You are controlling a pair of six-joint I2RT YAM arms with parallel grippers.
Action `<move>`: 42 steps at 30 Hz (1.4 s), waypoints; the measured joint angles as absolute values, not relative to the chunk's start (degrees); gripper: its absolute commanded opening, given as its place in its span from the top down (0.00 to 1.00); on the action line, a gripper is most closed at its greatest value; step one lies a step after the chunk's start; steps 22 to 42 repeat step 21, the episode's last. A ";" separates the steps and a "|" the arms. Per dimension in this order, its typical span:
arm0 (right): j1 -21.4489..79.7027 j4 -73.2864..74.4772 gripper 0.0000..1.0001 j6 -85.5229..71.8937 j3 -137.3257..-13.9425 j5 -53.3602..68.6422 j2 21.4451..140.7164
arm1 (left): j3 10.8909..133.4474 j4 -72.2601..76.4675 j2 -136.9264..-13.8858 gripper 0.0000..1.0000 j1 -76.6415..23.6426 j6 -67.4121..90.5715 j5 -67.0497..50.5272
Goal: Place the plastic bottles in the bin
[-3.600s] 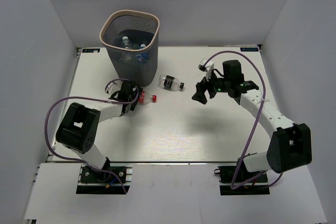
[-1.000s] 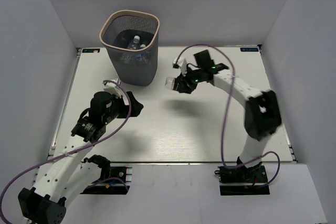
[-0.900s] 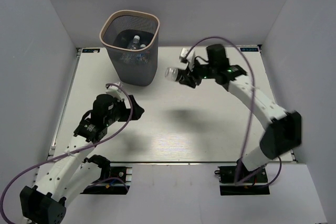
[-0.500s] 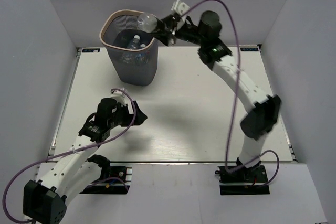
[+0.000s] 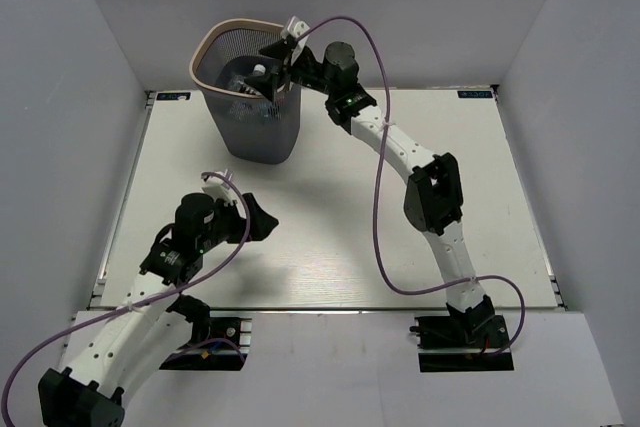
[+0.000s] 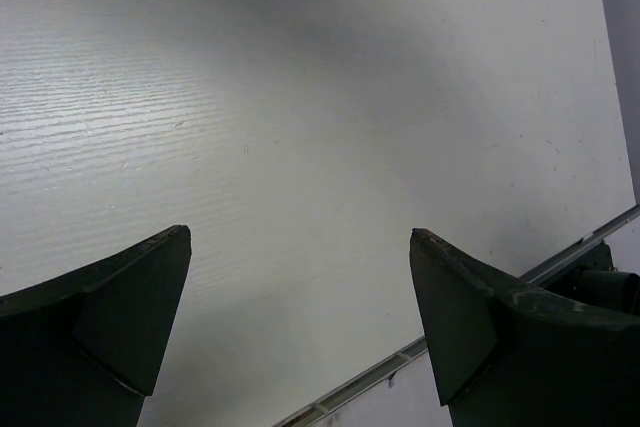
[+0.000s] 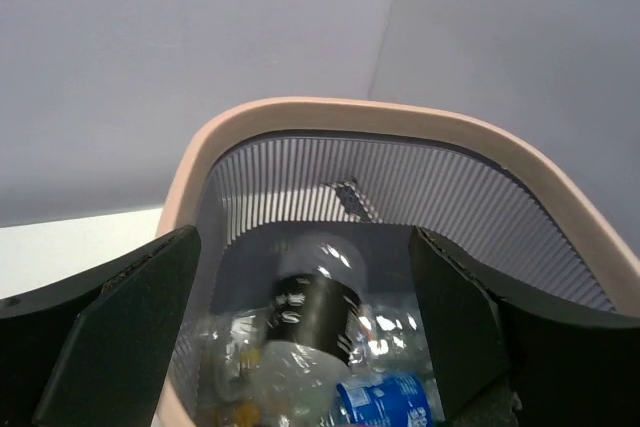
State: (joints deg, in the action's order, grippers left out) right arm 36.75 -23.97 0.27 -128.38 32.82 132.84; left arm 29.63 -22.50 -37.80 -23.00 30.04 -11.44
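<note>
Right pincer (image 7: 303, 247) gapes empty over the beige-rimmed grey mesh bin (image 7: 330, 112), a black-labelled clear bottle (image 7: 318, 312) inside; left pincer (image 6: 300, 235) open, well apart from it.

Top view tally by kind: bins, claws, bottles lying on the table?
bin: 1
claws: 2, left claw and right claw, both open
bottles lying on the table: 0, all seen are in the bin
total: 3

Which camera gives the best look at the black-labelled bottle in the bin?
The right wrist view: the black-labelled bottle sits mid-frame inside the bin, slightly blurred. The top external view shows only tiny bottles down in the mesh, too small to tell apart. The left wrist view shows none.
</note>
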 measured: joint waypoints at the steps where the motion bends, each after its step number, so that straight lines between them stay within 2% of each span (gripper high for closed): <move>1: 36.84 -23.53 0.10 0.58 -128.33 32.25 132.42 | 29.63 -22.39 -38.33 0.00 -23.00 30.00 -11.46; 6: 36.32 -8.99 0.10 9.74 -128.35 26.48 125.12 | 30.13 -20.64 -44.03 0.00 -23.00 28.36 -12.32; 9: 35.64 2.15 0.10 16.56 -124.79 20.78 115.63 | 31.53 -18.81 -47.42 0.00 -23.00 26.81 -12.82; 15: 33.80 14.17 0.10 22.13 -99.59 7.14 89.45 | 34.68 -13.74 -51.16 0.00 -23.00 24.40 -13.65; 19: 33.63 18.02 0.10 21.41 -81.52 0.47 79.50 | 35.44 -11.62 -52.77 0.00 -23.00 23.55 -14.28; 21: 33.67 19.25 0.10 20.91 -74.39 -1.58 77.01 | 35.55 -11.22 -53.19 0.00 -23.00 23.35 -14.44; 42: 33.67 19.25 0.10 20.91 -74.39 -1.58 77.01 | 35.55 -11.22 -53.19 0.00 -23.00 23.35 -14.44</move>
